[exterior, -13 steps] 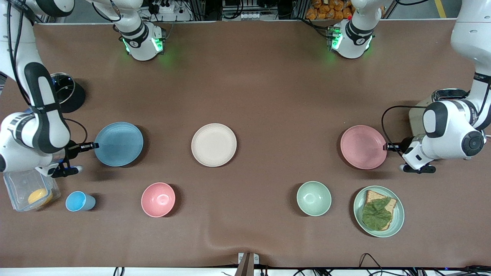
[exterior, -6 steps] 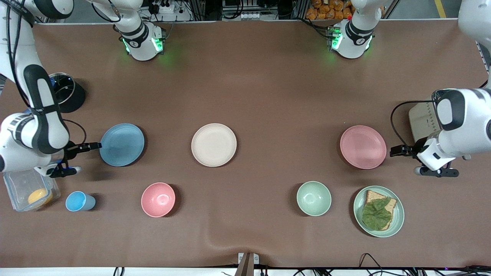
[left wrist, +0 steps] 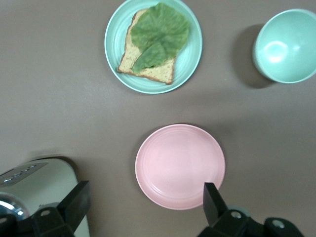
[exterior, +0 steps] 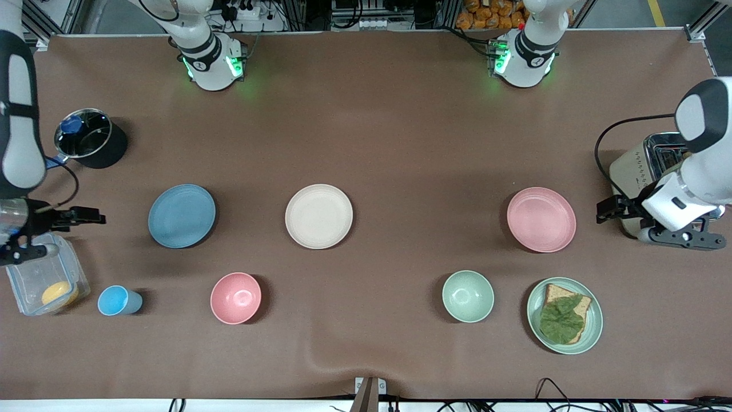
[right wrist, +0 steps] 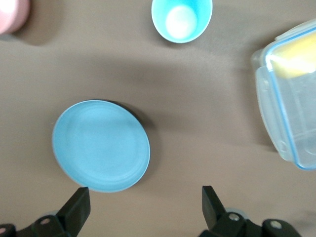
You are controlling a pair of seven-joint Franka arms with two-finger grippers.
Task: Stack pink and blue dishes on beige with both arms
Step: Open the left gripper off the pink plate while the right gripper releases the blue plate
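Note:
The light blue plate (exterior: 182,216), the beige plate (exterior: 319,216) and the pink plate (exterior: 541,219) lie flat in a row across the table, beige in the middle, each apart from the others and bare. My right gripper (exterior: 79,233) hangs open and holds nothing, over the table between the blue plate and a clear container. In the right wrist view the blue plate (right wrist: 101,145) lies off to one side of the open gripper (right wrist: 145,198). My left gripper (exterior: 620,224) hangs open and holds nothing beside the toaster. Its wrist view shows the pink plate (left wrist: 180,165) partly between the fingers of the gripper (left wrist: 146,197), lower down.
Nearer the front camera stand a blue cup (exterior: 117,301), a pink bowl (exterior: 235,297), a green bowl (exterior: 468,296) and a green plate (exterior: 595,323) with bread and a leaf. A clear container (exterior: 34,274), a dark pot (exterior: 91,140) and a toaster (exterior: 635,166) occupy the table's ends.
Both grippers have pulled back from the plates' rims toward their table ends and risen. The blue plate slid slightly toward the beige one before the right gripper left it.

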